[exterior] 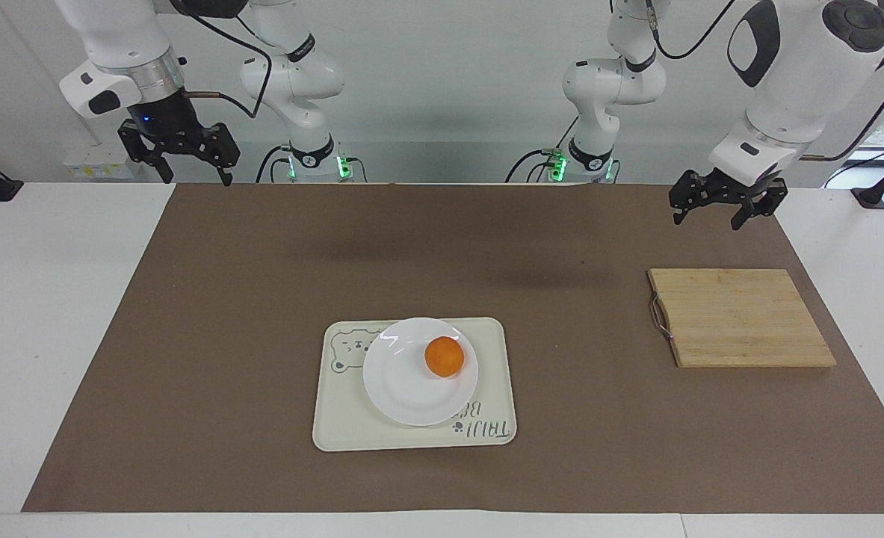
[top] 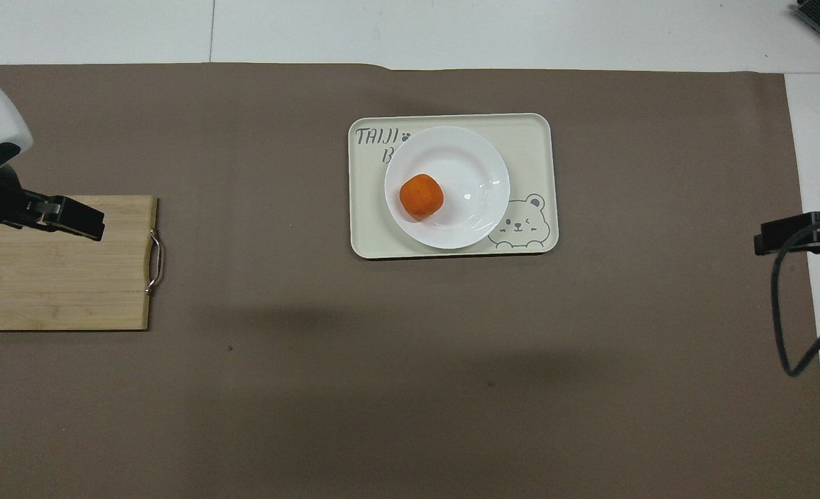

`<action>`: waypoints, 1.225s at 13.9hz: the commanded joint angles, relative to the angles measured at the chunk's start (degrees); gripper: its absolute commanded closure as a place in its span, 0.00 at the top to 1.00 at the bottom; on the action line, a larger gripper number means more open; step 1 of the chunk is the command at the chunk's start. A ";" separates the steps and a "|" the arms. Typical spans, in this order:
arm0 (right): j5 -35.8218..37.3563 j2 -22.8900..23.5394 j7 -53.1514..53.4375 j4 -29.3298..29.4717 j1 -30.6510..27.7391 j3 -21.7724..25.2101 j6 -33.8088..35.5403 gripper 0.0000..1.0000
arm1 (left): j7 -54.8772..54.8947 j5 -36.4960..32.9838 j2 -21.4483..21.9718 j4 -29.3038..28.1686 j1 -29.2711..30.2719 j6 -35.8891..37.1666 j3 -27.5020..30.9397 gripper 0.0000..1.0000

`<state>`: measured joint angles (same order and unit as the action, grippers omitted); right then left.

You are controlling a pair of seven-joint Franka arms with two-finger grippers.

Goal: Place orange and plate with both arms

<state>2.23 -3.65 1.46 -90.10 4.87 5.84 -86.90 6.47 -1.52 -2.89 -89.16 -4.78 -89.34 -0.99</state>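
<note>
Both arms wait raised. The left pincer (exterior: 718, 213) hangs released over the cutting board, the right pincer (exterior: 180, 161) released over the mat's right side. The glossy orange (exterior: 444, 356) sits on the white plate (exterior: 400, 388).

We see the orange (exterior: 444, 356) on the plate (exterior: 404, 388), off its middle toward the left arm's end. The plate sits on the tray (exterior: 494, 359), which lies mid-mat (exterior: 225, 336), farther from the robots than the board (exterior: 740, 317). The board lies well apart at the left arm's end. The 2 grippers hang over the mat's left and right sides: left gripper (exterior: 711, 213), right gripper (exterior: 180, 168).
</note>
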 commanded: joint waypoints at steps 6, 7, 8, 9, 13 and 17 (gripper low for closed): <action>0.58 -0.57 -2.85 -0.34 -0.38 -0.39 -1.34 1.00 | 0.30 -0.67 -0.10 0.57 0.48 0.75 -0.33 1.00; 0.49 -0.57 -5.22 -0.42 -0.38 -0.39 -1.60 1.00 | 0.30 -0.67 -0.10 0.57 0.48 0.75 -0.33 1.00; 0.41 -0.74 -5.68 -0.68 -0.38 -0.39 -2.21 1.00 | 0.56 -0.15 -0.10 0.57 0.30 0.66 -0.42 1.00; 0.41 -0.75 -5.68 -0.69 -0.38 -0.39 -2.22 1.00 | 0.12 0.72 -0.19 0.74 -0.40 0.49 -0.51 1.00; 0.23 -0.75 -5.59 -0.60 -0.91 -0.30 -1.95 1.00 | -0.23 1.08 1.12 1.45 -0.49 3.01 -0.51 1.00; 0.32 -0.83 -5.59 -0.69 -1.00 -0.13 -1.60 1.00 | -0.32 0.82 3.24 0.84 0.12 3.91 -0.51 1.00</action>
<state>2.23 -3.74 -2.83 -90.05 4.59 5.99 -88.14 6.42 -1.09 -1.46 -88.15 -4.91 -86.78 -1.59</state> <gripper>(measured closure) 0.000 0.000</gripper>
